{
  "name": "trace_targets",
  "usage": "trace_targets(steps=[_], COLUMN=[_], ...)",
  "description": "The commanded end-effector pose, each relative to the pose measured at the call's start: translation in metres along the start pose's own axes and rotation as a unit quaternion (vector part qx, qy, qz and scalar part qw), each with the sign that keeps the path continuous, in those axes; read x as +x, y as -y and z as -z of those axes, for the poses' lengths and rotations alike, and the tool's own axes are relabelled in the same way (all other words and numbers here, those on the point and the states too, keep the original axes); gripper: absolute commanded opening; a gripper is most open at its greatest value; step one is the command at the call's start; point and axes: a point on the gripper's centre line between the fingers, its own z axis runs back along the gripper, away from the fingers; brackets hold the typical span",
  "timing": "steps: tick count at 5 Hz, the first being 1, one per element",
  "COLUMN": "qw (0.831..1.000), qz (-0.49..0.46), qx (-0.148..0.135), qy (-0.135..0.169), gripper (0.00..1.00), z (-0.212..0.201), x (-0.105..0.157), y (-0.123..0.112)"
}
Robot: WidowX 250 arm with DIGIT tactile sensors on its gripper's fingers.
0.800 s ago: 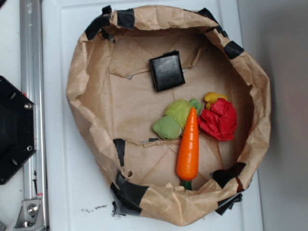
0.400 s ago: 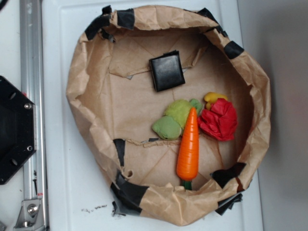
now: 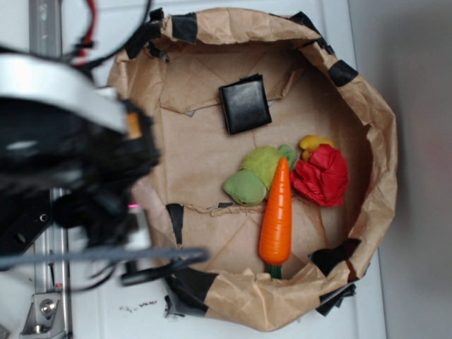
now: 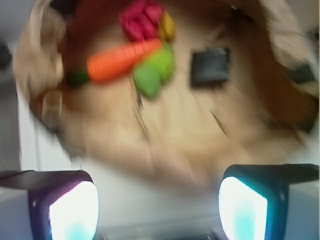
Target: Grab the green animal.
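1. The jaws (image 4: 159,210) are seen spread wide in the wrist view, with nothing held or touched between the two pads (image 4: 74,212).
2. The arm (image 3: 67,152) is seen blurred over the left rim of the paper-lined basket (image 3: 374,120), above the white counter (image 3: 92,282).
3. Farther in, the green animal (image 3: 253,176) is found on the basket floor, touching the orange carrot (image 3: 277,215).
4. Beyond the carrot, a red-and-yellow plush (image 3: 321,173) is seen; a black square (image 3: 244,104) lies apart.

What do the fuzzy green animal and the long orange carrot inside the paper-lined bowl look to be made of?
Fuzzy green animal: likely plush fabric, matte, with a soft nap and rounded, squashy shape. Long orange carrot: probably moulded plastic, smooth and slightly glossy, with ridges and a highlight along it.
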Motion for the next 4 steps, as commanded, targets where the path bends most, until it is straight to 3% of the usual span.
trace_targets(steps=[1,2,3,4], qw=[0.997,0.998,1.0,1.0], qz=[-0.062,-0.058,-0.006,0.025], qx=[-0.029,-0.011,0.006,0.012], qy=[0.036,0.012,-0.022,-0.009], gripper=[1.0,1.0,1.0,1.0], z=[0.067,0.106,0.141,0.158], x=[0.065,0.066,0.061,0.068], y=[-0.008,-0.004,0.014,0.03])
